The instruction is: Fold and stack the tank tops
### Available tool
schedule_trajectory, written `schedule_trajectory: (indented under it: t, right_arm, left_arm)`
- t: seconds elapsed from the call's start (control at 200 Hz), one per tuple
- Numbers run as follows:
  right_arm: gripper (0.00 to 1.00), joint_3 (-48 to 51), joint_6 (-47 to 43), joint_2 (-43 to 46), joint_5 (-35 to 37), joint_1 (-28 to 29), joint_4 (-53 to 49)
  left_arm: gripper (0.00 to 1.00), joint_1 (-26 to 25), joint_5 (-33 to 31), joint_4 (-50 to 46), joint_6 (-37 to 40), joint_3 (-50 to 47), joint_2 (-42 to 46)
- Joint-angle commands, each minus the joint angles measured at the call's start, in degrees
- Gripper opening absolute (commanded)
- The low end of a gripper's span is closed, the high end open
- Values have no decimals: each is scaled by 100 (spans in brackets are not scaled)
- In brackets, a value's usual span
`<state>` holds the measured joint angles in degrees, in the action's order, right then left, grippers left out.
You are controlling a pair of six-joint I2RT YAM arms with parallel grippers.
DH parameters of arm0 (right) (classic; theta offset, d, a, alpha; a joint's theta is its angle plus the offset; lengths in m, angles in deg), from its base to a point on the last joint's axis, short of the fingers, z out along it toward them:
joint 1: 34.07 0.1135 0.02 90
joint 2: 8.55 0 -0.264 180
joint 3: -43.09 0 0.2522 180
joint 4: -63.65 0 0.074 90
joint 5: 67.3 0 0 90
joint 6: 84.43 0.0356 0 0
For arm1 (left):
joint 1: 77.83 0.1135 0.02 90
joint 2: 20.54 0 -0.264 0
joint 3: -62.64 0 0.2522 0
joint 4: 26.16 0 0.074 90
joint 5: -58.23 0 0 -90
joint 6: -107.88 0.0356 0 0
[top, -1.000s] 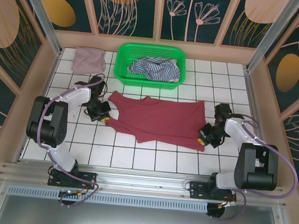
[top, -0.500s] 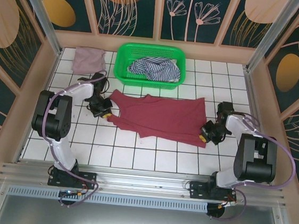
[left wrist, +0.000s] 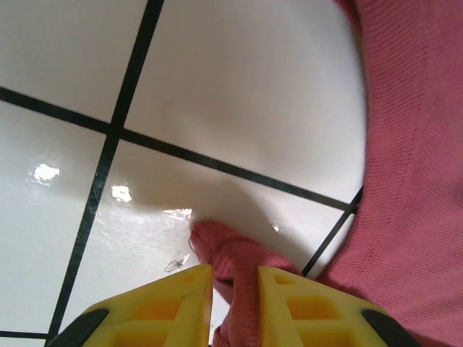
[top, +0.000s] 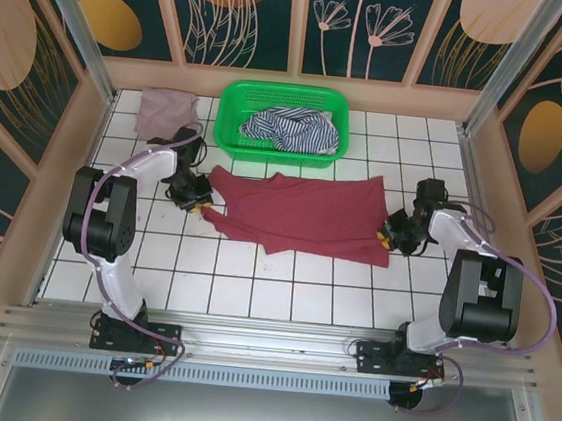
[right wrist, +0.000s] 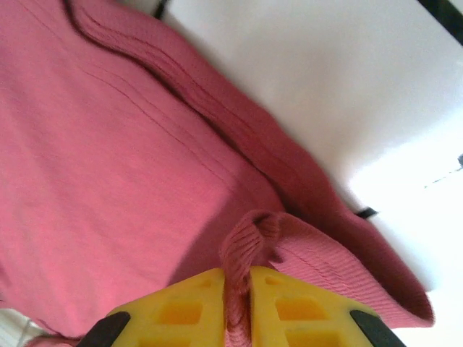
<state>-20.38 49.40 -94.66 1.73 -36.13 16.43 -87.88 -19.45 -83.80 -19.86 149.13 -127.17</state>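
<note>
The dark red tank top (top: 296, 212) lies spread flat on the white tiles in front of the basket. My left gripper (top: 199, 205) is at its left edge. In the left wrist view its jaws (left wrist: 235, 278) stand slightly apart, open. A strap end (left wrist: 230, 253) lies between them. My right gripper (top: 388, 240) is at the top's right edge. Its fingers (right wrist: 237, 278) are shut on a raised fold of the red cloth (right wrist: 253, 238). The striped tank top (top: 292, 129) lies crumpled in the basket. The mauve-pink tank top (top: 166, 111) lies folded at the back left.
A green plastic basket (top: 283, 91) stands at the back centre, just behind the red top. Wooden walls close in the table on the left, the right and the back. Bare tiles run along the near side between the arm bases.
Both grippers moved towards the back, dragging the red top's side edges with them, and the top now lies closer to the basket. The left jaws have parted around the strap.
</note>
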Motion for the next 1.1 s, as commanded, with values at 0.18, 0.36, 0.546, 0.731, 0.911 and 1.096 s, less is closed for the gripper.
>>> schedule_trajectory:
  t: [0.18,0.36,0.546,0.731,0.911,1.096]
  right_arm:
    - [20,-256,441,-221,151,-90,549]
    - [20,-390,370,-500,260,-109,785]
    - [32,-778,-242,-363,608,-290,223]
    - [44,-529,-510,307,466,-242,-543]
    - [48,234,-308,912,104,-84,-612]
    - [49,651,120,964,-102,185,-32]
  left_arm:
    - [35,55,-362,-345,170,415,159]
    - [40,-69,-70,-405,11,303,634]
    - [45,-933,295,-203,-758,-273,1262]
    - [47,-1882,619,269,-1536,-781,1490]
    - [47,-2577,858,1063,-2113,-1204,1285]
    - [47,-2886,886,1785,-2409,-1410,992]
